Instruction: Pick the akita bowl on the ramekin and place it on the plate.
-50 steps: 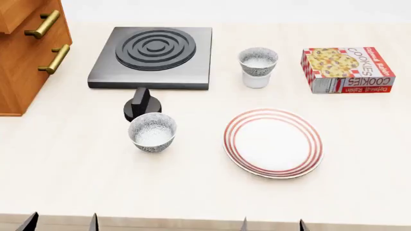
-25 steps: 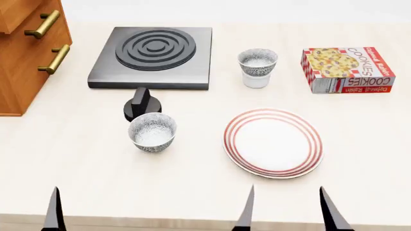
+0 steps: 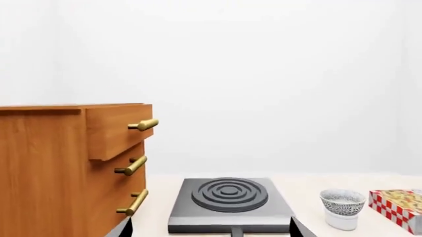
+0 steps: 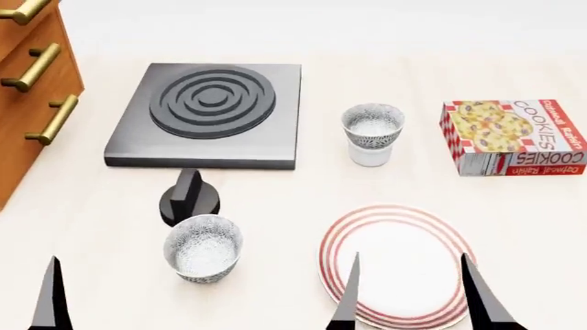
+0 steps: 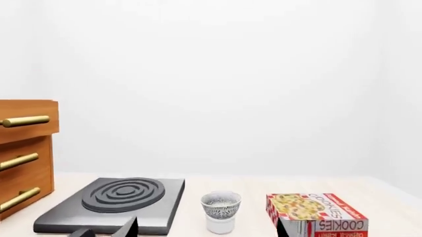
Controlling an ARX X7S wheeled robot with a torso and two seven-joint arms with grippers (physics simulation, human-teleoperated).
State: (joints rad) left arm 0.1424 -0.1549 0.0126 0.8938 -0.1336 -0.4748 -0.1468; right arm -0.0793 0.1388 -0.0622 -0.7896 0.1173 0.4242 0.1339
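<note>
Toward the far side of the pale countertop (image 4: 275, 206), between the hob and the cookie box, the akita bowl (image 4: 372, 127) sits nested in the ramekin (image 4: 370, 156), upright, with clear counter on all sides of the pair. The plate (image 4: 396, 265) lies on the near side of the countertop, directly nearer the robot than that stack and apart from it by a bare strip. The right gripper (image 4: 410, 292) hangs over the near part of the plate, its two dark fingers spread wide and holding nothing. Of the left gripper (image 4: 51, 295) only one finger shows in the head view at the near left edge; the left wrist view shows two finger tips well apart, so it is parted and empty. The twin bowl (image 4: 203, 247) stands on the near left of the countertop, just beside the black knob (image 4: 188, 197), which sits in front of the hob (image 4: 208, 113). The cookie box (image 4: 513, 136) lies near the right edge, apart from the stacked bowl. The wooden drawer unit (image 4: 32, 82) closes off the far left corner.
</note>
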